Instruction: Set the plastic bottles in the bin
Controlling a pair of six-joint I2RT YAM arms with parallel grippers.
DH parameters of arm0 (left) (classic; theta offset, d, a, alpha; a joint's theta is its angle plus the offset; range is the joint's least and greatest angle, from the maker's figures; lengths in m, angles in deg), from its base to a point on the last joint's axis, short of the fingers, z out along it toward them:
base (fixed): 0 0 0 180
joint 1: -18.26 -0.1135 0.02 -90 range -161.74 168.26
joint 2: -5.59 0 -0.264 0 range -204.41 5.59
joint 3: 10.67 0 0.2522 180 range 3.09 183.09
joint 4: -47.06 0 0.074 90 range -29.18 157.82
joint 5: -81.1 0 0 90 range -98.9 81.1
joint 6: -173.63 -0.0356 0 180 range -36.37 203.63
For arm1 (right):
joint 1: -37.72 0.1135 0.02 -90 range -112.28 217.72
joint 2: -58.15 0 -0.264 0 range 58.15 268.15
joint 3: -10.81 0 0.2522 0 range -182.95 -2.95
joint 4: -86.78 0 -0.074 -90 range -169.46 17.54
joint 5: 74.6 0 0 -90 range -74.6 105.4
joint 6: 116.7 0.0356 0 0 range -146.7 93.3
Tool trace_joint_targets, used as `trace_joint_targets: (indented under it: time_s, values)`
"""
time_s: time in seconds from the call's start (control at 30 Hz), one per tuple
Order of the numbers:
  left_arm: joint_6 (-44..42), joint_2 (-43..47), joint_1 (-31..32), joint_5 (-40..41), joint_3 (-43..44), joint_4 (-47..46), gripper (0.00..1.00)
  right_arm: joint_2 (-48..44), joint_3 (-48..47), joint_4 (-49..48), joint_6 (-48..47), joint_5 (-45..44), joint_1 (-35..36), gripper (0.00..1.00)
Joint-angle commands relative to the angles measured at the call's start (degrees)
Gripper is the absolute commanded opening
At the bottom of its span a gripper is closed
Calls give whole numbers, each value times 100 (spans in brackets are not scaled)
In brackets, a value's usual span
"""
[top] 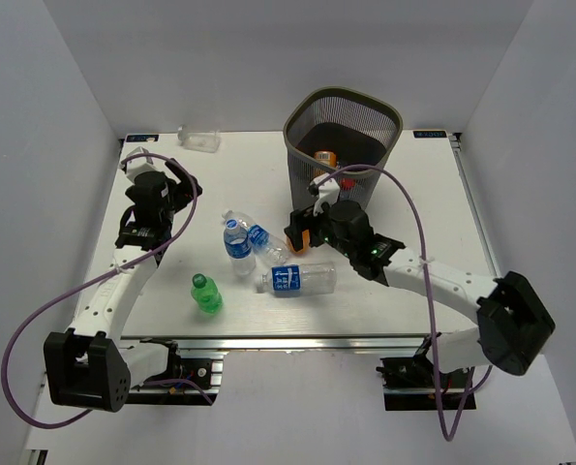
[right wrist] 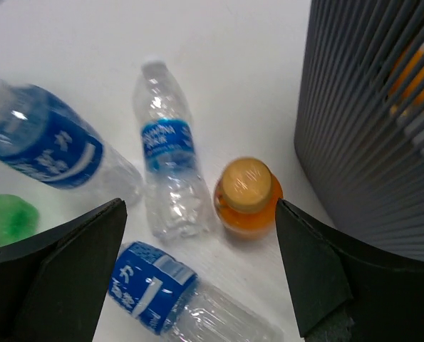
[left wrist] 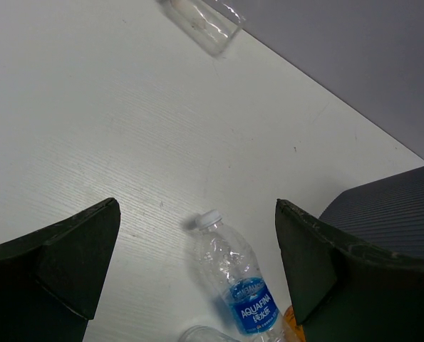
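1. bottles not yet binned lie mid-frame in the overhead view: three blue-label bottles [top: 237, 237], two on their sides and one upright, close together, a green bottle [top: 206, 294] to their lower left, and a clear bottle [top: 198, 138] at the far edge of the table [top: 413, 194], upper left
2. the bin [top: 302, 165] stands at the upper right of that view with a binned orange bottle [top: 326, 155] showing through the mesh; an upright orange bottle [right wrist: 247, 196] stands just beside the bin wall, at the centre of the right wrist view
3. the right gripper [right wrist: 201, 203] hangs over that cluster, jaws spread wide and holding nothing; the left gripper [left wrist: 197, 205] is likewise spread and empty, with one blue-label bottle's cap below it
4. judgement: the blue-label bottles look empty, so light, thin-walled, easy to crush, slick and apt to roll; pinch across the body at the label, square to the long axis, with a modest squeeze
5. the upright orange bottle may hold liquid, i cannot tell; if so it is heavier and stiffer, and best taken around the body below the cap, with the fingers kept off the bin wall
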Motion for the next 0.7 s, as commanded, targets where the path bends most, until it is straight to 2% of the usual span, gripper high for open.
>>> trace_joint_targets:
  time_s: [0.0, 0.07, 0.37, 0.47, 0.6, 0.67]
  values:
    - [-65, 142, 5, 178, -42, 88, 98, 300, -27, -34, 268, -646, 33, 89]
    - [-83, 151, 5, 187, -51, 88, 98, 624, -36, -227, 294, -997, 33, 89]
    - [-92, 221, 5, 327, -77, 168, 98, 1917, -607, -851, 154, -1420, 42, 89]
    - [-65, 256, 5, 310, -112, 150, 98, 2111, -476, -1545, 57, -1561, 42, 88]
    - [-92, 256, 5, 292, -139, 132, 98, 2427, -528, -1942, -57, -1737, 42, 78]
    - [-83, 247, 5, 319, -148, 132, 98, 2550, -554, -2038, -57, -1746, 42, 67]
